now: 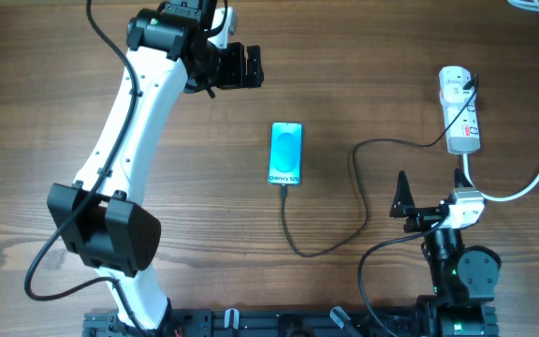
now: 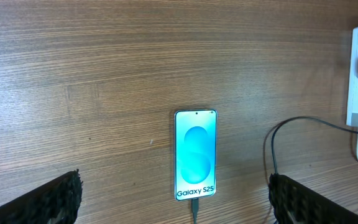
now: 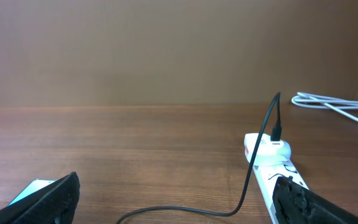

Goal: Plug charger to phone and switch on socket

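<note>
The phone (image 1: pixel 285 153) lies flat mid-table with its cyan screen lit, and also shows in the left wrist view (image 2: pixel 196 154). The charger's thin black cable (image 1: pixel 363 201) runs from the phone's near end, where its connector (image 2: pixel 194 206) sits in the port, in a loop to the white socket (image 1: pixel 458 120) at the right. The cable's plug stands in the socket (image 3: pixel 271 163). My left gripper (image 1: pixel 243 65) is open and empty, high above the table beyond the phone. My right gripper (image 1: pixel 433 195) is open and empty, just in front of the socket.
A thick white cord (image 1: pixel 531 178) runs from the socket's near end out to the right and up past the table's far right corner. It also shows in the right wrist view (image 3: pixel 334 102). The table is wooden.
</note>
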Controlling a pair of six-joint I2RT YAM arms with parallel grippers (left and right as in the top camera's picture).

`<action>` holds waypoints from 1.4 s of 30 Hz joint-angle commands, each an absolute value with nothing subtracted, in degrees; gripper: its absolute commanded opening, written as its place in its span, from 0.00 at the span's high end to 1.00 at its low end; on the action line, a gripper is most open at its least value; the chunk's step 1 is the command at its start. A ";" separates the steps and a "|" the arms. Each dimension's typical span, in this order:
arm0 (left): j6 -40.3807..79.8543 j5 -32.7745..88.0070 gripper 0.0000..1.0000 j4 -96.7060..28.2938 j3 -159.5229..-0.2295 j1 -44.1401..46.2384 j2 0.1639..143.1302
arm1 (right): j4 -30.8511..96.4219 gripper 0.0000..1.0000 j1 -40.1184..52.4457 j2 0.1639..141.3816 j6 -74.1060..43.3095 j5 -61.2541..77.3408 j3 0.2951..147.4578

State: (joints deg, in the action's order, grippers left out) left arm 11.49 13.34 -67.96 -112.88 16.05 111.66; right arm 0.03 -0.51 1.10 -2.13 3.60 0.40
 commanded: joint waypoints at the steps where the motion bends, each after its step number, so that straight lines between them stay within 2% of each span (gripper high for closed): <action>1: 12.05 13.39 0.00 -67.94 -112.79 15.94 111.87 | -0.01 0.00 -0.23 0.21 -3.01 3.46 0.30; 6: 12.01 11.79 0.00 -69.91 -112.79 15.99 110.34 | -0.01 0.00 -0.23 0.21 -3.03 3.44 0.30; 12: 12.03 3.66 0.00 -75.02 -110.41 16.14 104.25 | -0.01 0.00 -0.23 0.21 -3.03 3.46 0.30; 24: 12.01 -3.64 0.00 -71.83 -83.22 15.84 81.47 | -0.01 0.00 -0.23 0.21 -3.03 3.44 0.30; 29: 11.92 -3.03 0.00 -69.32 -79.09 14.92 74.48 | -0.01 0.00 -0.23 0.21 -3.01 3.46 0.30; 31: 7.42 -0.40 0.00 -68.66 -76.20 13.63 71.81 | -0.01 0.00 -0.23 0.21 -3.03 3.46 0.30; 34: -1.30 6.72 0.00 -64.29 -68.49 10.35 66.39 | -0.01 0.00 -0.23 0.21 -3.03 3.46 0.30; 42: -1.48 12.64 0.00 -43.86 -48.80 3.68 50.68 | -0.01 0.00 -0.23 0.21 -3.05 3.46 0.30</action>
